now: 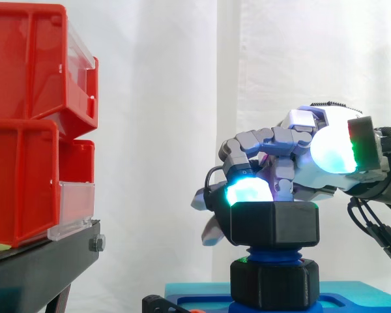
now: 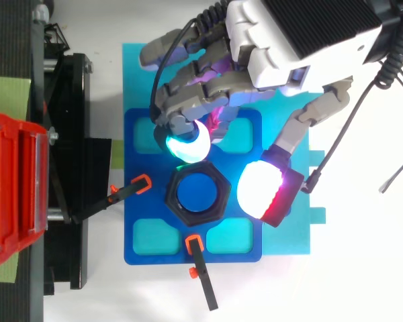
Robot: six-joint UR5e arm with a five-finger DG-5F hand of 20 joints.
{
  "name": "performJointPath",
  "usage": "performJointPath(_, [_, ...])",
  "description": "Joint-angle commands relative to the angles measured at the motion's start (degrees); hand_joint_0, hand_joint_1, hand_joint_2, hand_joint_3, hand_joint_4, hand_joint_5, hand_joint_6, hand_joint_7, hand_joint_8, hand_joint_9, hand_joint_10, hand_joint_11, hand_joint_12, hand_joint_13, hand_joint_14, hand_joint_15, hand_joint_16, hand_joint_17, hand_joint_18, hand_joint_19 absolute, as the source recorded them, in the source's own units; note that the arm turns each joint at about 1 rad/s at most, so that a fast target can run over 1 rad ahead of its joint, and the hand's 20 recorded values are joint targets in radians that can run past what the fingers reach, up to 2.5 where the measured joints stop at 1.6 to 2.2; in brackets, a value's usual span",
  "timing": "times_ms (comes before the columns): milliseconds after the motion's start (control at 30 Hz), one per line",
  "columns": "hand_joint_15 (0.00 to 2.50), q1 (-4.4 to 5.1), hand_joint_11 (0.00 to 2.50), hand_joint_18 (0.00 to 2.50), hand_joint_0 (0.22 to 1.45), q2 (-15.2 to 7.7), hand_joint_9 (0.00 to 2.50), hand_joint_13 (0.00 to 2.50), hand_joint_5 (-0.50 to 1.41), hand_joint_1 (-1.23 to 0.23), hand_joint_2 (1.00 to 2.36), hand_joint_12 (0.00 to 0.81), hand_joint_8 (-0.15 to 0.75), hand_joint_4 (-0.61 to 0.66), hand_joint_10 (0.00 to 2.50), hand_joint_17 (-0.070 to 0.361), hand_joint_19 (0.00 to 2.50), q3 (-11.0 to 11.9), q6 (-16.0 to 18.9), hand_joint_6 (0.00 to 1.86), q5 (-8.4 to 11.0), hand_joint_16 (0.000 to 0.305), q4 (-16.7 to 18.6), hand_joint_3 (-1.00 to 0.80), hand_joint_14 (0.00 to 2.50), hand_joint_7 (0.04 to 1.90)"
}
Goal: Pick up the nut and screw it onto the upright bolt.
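The nut (image 1: 274, 225) already sits on the upright bolt (image 2: 197, 194), hand (image 2: 282, 50) over it (gripping or not, I cannot tell), so screwing down seems underway and needs firm turns

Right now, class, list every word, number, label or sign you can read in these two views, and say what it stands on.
None can be read: there is no legible text on the red plastic bins, the black hexagonal nut, the blue base plate or the hand.
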Motion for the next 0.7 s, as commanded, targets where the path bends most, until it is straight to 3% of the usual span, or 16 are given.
performJointPath(0, [0.00,-0.07,0.00,0.50,0.51,0.0,1.52,0.88,0.10,-0.36,1.00,0.191,0.235,0.07,0.00,0.018,0.00,0.0,0.0,0.50,-0.01,0.008,0.0,-0.50,0.00,1.41])
performJointPath(200, [0.00,-0.16,0.05,0.72,0.51,0.0,1.67,1.09,0.09,-0.36,1.00,0.162,0.168,0.00,0.00,0.010,0.00,0.0,0.0,0.56,-0.36,0.004,-0.2,-0.50,0.00,1.30])
performJointPath(333, [0.00,-0.16,0.05,0.70,0.51,0.1,1.64,1.08,0.08,-0.33,1.00,0.180,0.216,0.03,0.00,0.015,0.00,0.0,0.0,0.56,-0.28,0.007,-0.1,-0.50,0.00,1.31])
performJointPath(433, [0.00,-0.07,0.09,0.58,0.50,0.1,1.53,1.01,0.04,-0.31,1.00,0.228,0.261,0.12,0.00,0.026,0.00,0.5,0.2,0.50,-0.45,0.012,-0.2,-0.50,0.00,1.38])
performJointPath(467, [0.03,-0.07,0.11,0.60,0.50,0.0,1.50,1.04,0.00,-0.30,1.00,0.268,0.280,0.14,0.00,0.037,0.00,1.4,0.6,0.50,-0.45,0.016,-0.3,-0.50,0.00,1.33])
performJointPath(500, [0.07,-0.16,0.12,0.66,0.50,0.0,1.48,1.09,-0.05,-0.28,1.00,0.286,0.309,0.23,0.00,0.048,0.05,1.8,0.7,0.50,-0.54,0.021,-0.3,-0.50,0.00,1.06])
performJointPath(667, [0.07,-0.33,0.12,0.67,0.50,0.0,1.45,1.07,-0.08,-0.28,1.00,0.271,0.302,0.24,0.00,0.054,0.09,6.0,1.9,0.50,-2.21,0.024,-4.4,-0.50,0.00,0.94])
